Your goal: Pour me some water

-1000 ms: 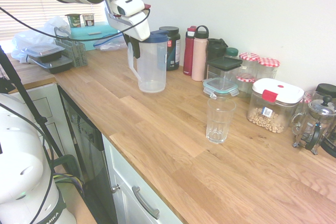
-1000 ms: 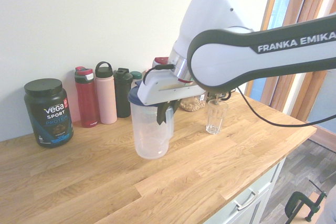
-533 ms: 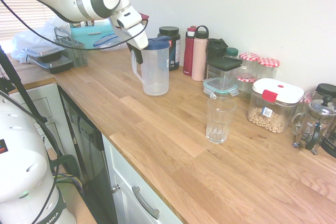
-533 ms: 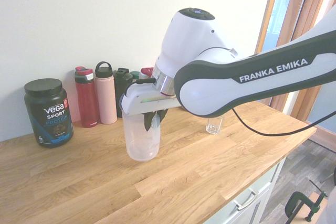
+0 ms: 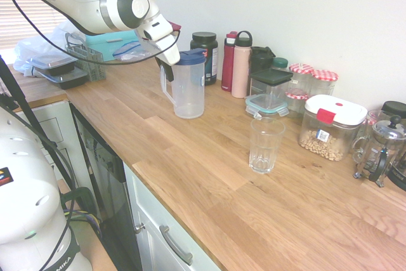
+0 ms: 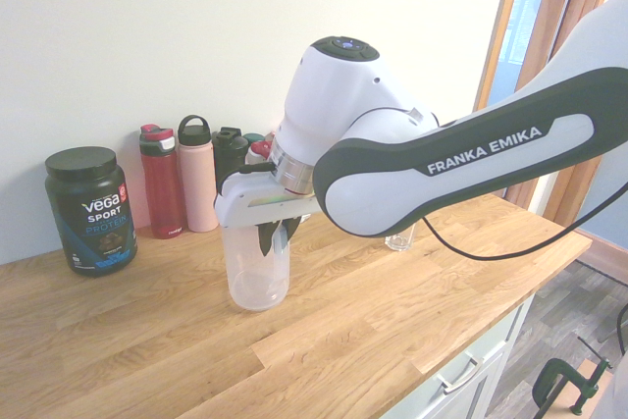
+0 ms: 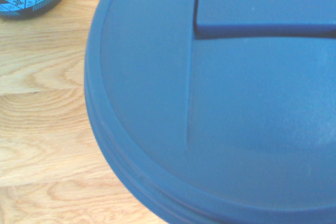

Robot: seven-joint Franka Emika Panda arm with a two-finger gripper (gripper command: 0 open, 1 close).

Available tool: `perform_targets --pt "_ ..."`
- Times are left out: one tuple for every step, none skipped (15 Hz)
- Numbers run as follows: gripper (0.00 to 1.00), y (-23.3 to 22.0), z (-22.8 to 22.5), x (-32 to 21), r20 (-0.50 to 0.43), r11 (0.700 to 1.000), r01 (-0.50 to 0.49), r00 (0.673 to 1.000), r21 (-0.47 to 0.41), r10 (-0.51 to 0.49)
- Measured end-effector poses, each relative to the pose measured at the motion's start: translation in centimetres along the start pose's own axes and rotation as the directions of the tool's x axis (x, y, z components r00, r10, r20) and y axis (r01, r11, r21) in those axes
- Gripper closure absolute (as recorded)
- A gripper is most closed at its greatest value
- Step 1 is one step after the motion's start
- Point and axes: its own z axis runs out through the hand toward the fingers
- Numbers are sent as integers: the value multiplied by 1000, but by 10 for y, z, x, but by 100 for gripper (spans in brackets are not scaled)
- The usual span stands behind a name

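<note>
Standing upright on wooden counter (image 5: 190, 157): clear jug (image 5: 187, 87), blue lid (image 7: 220, 103) on. Gripper (image 5: 166, 68) pinching jug handle, fingers pressed together on it. Glass (image 5: 265, 145) empty, upright, well apart from jug, nearer counter edge. Behind jug along wall: black tub (image 6: 90, 210), red bottle (image 6: 162, 182), pink bottle (image 6: 198, 175).

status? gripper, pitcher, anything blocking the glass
Gripper shut on pitcher handle. Pitcher upright on the counter, blue lid on. Glass empty, standing apart; bare counter between them.
</note>
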Motion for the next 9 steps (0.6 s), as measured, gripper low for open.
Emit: perform_targets --pt "0 -1 -1 0 -1 1000 0 1000 4 0" --pt "0 -1 -2 0 -3 1000 1 1000 7 -1" --pt "0 -1 -2 0 -5 1000 3 1000 8 -3" --pt "0 -1 -2 0 -6 1000 4 1000 8 -4" --pt "0 -1 -3 0 -6 1000 6 1000 7 -6" --pt "0 0 -2 -2 -2 1000 17 1000 -3 -17" --pt "0 3 -2 -5 10 999 40 999 -32 -40" --pt "0 8 -4 -8 27 995 71 997 -67 -69" --pt "0 13 -10 -8 43 990 99 994 -96 -96"
